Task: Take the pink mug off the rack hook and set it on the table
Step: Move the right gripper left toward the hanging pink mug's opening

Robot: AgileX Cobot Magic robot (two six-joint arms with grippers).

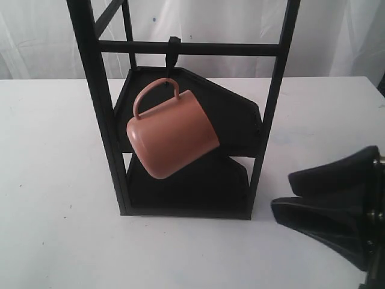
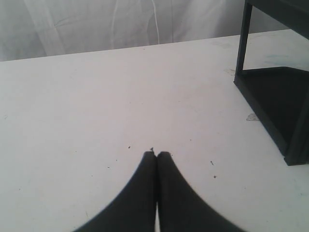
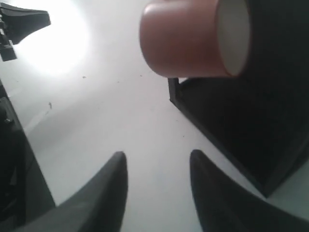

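While the mug (image 1: 172, 135) hangs by its handle from the hook (image 1: 172, 57), its long axis tilted with the base down-left, the right hand (image 1: 283, 191) is spread and raised beside the rack (image 1: 102, 108), with the mug up and to the left of it. The left hand (image 2: 156, 154) is pressed together over the bench (image 2: 96, 96), seemingly farther away.

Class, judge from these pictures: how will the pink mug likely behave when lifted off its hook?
The mug looks rigid, so it should hold its shape when gripped. Its smooth surface may be slippery. Hanging tilted from the hook by its thin handle, it will probably swing if nudged.
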